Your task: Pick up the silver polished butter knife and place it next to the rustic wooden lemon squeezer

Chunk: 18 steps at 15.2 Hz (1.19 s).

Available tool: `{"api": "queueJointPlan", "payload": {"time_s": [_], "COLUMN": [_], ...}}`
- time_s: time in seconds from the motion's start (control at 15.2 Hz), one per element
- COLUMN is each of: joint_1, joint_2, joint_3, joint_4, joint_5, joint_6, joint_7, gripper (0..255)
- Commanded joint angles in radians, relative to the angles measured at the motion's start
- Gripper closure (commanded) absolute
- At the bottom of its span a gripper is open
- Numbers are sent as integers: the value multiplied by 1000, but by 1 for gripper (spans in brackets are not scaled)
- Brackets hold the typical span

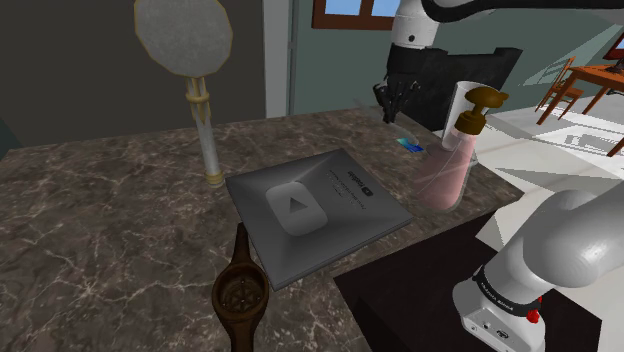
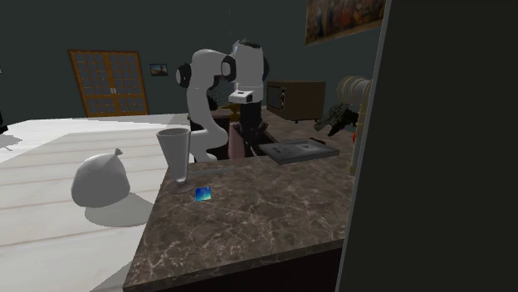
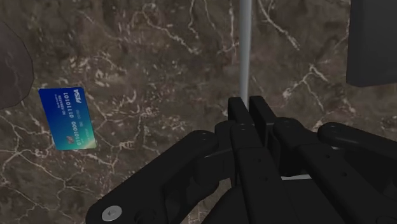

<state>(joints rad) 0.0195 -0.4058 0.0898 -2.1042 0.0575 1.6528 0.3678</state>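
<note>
Jaws are pinched almost fully together on the butter knife (image 3: 245, 51). In the wrist view its slim silver blade runs straight out from between the two black fingers (image 3: 236, 111). I can't tell whether the knife is off the marble tabletop (image 1: 100, 220) or touching it.

A blue bank card (image 3: 68, 118) lies flat on the stone off to one side of the blade, clear of it. In the shoulder view that card sits at about 5 o'clock from the jaws, just beside the pink pump bottle (image 1: 450, 165).

The dark brown wooden lemon squeezer (image 1: 240, 293) lies at roughly 7 o'clock from the grey plaque (image 1: 315, 210), close to its corner. The jaws hang at about 1 o'clock from that plaque, so it sits between knife and squeezer, and the two are well apart.

In the second exterior view, a clear glass (image 2: 176, 158) stands upright at about 11 o'clock from the card.
</note>
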Motion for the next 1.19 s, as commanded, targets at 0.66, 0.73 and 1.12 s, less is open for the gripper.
{"api": "queueJointPlan", "payload": {"time_s": [0.66,0.73,1.12], "joint_1": [111,120,171], "joint_2": [-150,-157,-172], "joint_3": [191,209,321], "joint_4": [-106,-107,-95], "joint_5": [123,135,203], "joint_6": [-23,-24,-29], "joint_7": [259,282,424], "gripper": [255,255,255]}}
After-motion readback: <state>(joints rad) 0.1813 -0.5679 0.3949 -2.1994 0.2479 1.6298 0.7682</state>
